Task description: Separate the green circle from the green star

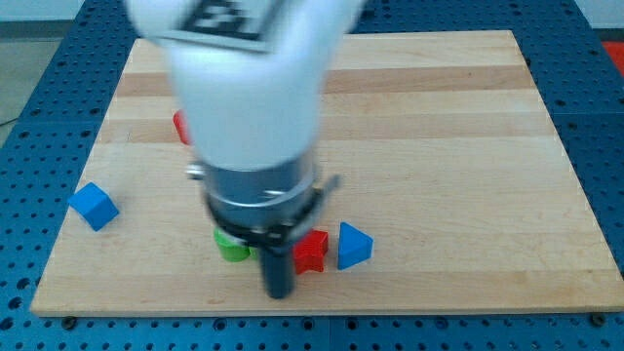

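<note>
My tip [280, 292], a bare dark rod end holding nothing, rests on the pale wooden board [468, 195]. A green circle [231, 245] sits just left, half hidden; a red block [311, 252] and blue wedge [354, 246] just right. Farther left lies a blue cube [94, 206]; beyond, a red block's sliver [180, 127]. Only a sliver of the green star shows.

My tip [280, 292] sits between green block [232, 246] and red block [311, 252].

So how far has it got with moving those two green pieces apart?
Nothing looks done yet: the two green blocks sit side by side, the star mostly hidden behind the arm. In hand: my tip sits between it and the red block. The separating push itself remains.
</note>
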Controlling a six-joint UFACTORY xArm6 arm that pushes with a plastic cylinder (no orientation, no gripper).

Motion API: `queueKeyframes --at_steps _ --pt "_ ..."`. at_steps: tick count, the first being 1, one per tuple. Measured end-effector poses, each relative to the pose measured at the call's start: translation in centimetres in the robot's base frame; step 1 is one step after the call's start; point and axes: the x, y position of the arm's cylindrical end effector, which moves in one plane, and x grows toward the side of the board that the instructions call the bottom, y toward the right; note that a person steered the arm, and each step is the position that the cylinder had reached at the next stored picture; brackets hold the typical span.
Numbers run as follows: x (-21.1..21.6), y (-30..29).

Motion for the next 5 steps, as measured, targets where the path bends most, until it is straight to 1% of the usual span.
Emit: queueKeyframes --at_steps 1,3,4,5 --pt "-3.5 -1.8" --pt "1.7 -1.7" --pt "-0.3 1.3" --pt "-5.6 1.8"
